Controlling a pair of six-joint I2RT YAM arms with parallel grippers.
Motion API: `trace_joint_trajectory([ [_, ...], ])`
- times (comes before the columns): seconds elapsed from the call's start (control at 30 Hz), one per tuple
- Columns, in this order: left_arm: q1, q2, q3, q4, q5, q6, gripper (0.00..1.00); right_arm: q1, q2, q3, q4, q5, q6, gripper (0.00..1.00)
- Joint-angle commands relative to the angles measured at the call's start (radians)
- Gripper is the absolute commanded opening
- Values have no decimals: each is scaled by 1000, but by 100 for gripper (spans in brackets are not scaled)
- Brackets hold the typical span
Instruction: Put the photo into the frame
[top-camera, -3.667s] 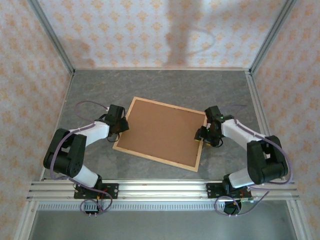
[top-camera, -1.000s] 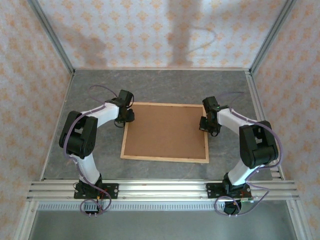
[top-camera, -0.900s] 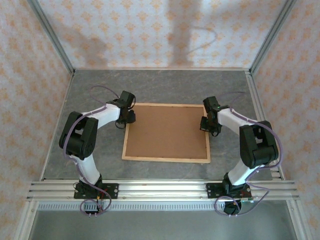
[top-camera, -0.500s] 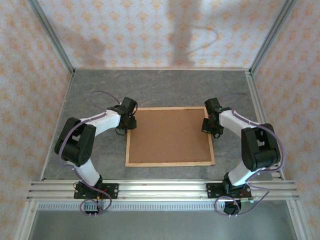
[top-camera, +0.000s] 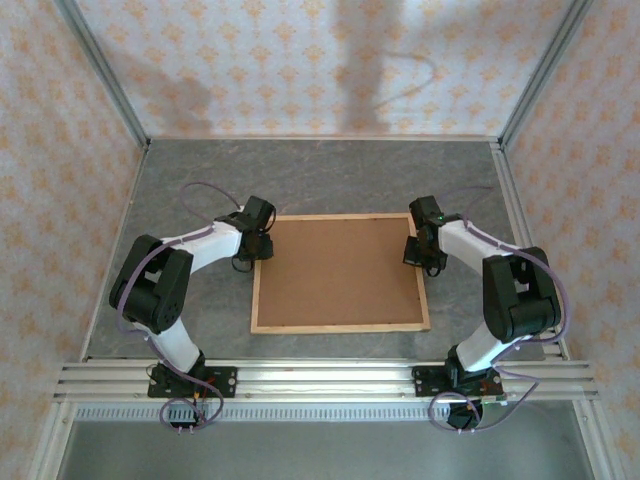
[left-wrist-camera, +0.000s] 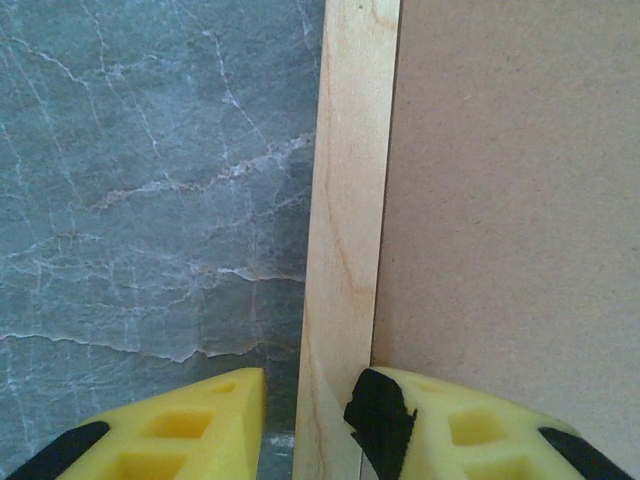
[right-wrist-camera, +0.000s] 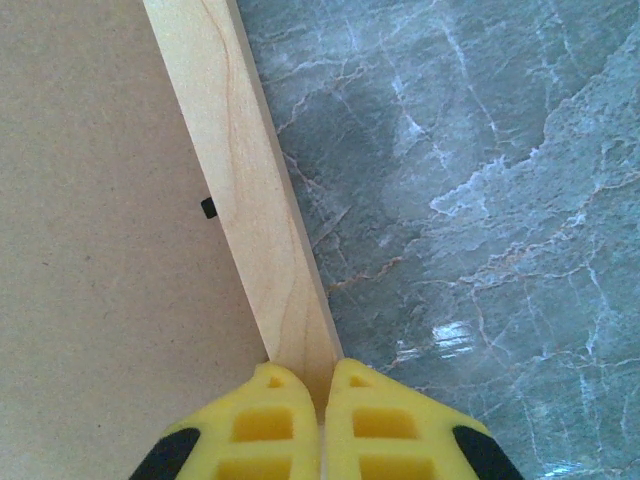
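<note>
The frame (top-camera: 340, 327) lies face down on the table, a brown backing board (top-camera: 335, 270) filling it. The photo is hidden. My left gripper (top-camera: 262, 243) is at the frame's left strip near the far corner. In the left wrist view this gripper (left-wrist-camera: 305, 400) is open astride the wood strip (left-wrist-camera: 350, 200): the left finger stands clear of it over the table, the right one sits by the board (left-wrist-camera: 510, 200). My right gripper (top-camera: 414, 252) is at the right strip. Its fingers (right-wrist-camera: 322, 385) are shut together over the strip (right-wrist-camera: 240, 180).
Grey marbled table (top-camera: 330, 175) runs all round the frame, with patterned walls on three sides. A metal rail (top-camera: 330, 375) crosses the near edge at the arm bases. A small black tab (right-wrist-camera: 208, 207) sits on the board beside the right strip.
The frame has turned square to the table and slid a little right and nearer, both grippers going with it. The left jaws have widened off the strip.
</note>
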Motion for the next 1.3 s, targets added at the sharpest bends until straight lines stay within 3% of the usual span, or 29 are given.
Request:
trace_joint_trajectory([
  [0.0, -57, 103, -77, -116, 109, 2, 39, 11, 9, 2, -4, -63, 17, 6],
  [0.47, -70, 106, -96, -110, 99, -31, 43, 12, 19, 13, -7, -57, 13, 5],
  [1.0, -77, 140, -95, -29, 216, -6, 51, 22, 18, 1, 1, -67, 29, 3],
  [1.27, -69, 41, -101, -18, 182, -25, 55, 23, 15, 3, -4, -52, 28, 3],
])
